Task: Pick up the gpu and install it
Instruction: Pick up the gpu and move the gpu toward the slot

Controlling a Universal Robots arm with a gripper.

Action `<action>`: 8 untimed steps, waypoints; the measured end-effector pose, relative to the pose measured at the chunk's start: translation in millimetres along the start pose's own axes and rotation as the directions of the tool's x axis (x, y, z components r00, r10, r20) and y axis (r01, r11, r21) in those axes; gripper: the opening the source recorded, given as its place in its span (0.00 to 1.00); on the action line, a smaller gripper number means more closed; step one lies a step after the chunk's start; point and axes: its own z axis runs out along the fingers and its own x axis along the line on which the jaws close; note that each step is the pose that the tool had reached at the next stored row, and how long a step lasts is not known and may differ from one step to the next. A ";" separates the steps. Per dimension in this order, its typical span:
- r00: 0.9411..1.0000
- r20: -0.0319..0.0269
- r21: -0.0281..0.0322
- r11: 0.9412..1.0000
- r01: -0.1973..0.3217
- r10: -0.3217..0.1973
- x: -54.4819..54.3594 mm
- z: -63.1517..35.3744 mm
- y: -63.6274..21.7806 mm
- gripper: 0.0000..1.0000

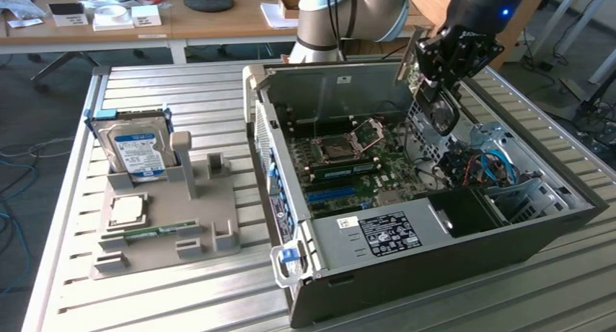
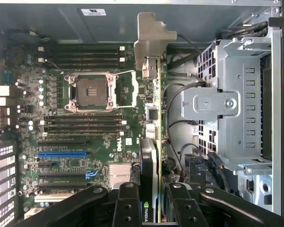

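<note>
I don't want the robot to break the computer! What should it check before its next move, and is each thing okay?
1. Hand gripping the gpu: ok, clamped from both sides.
2. Computer case open: ok, motherboard bare inside.
3. Gpu above the case opening: ok in the exterior view.
4. Gpu seated in a slot: not ok, it hangs in the air.
5. Gpu lined up with the blue slot: not ok, it hangs well to the right of it.
6. Cables out of the way: cannot tell, some lie close to the card.
</note>
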 end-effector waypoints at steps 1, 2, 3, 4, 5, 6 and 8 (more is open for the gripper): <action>1.000 0.000 0.000 1.000 0.000 0.000 0.0 0.4 0.0 0.27; 1.000 0.000 0.000 1.000 0.000 0.000 0.0 0.8 -0.1 0.27; 1.000 0.000 0.000 1.000 0.000 0.000 0.0 1.3 -0.1 0.27; 1.000 0.000 -0.001 1.000 0.000 0.000 0.0 2.2 -0.2 0.27; 1.000 0.000 -0.001 1.000 0.000 0.000 0.1 3.7 -0.3 0.27; 1.000 0.000 0.000 1.000 0.000 0.000 0.1 5.2 -0.4 0.27; 1.000 0.000 0.000 1.000 0.000 0.000 0.1 6.7 -0.5 0.27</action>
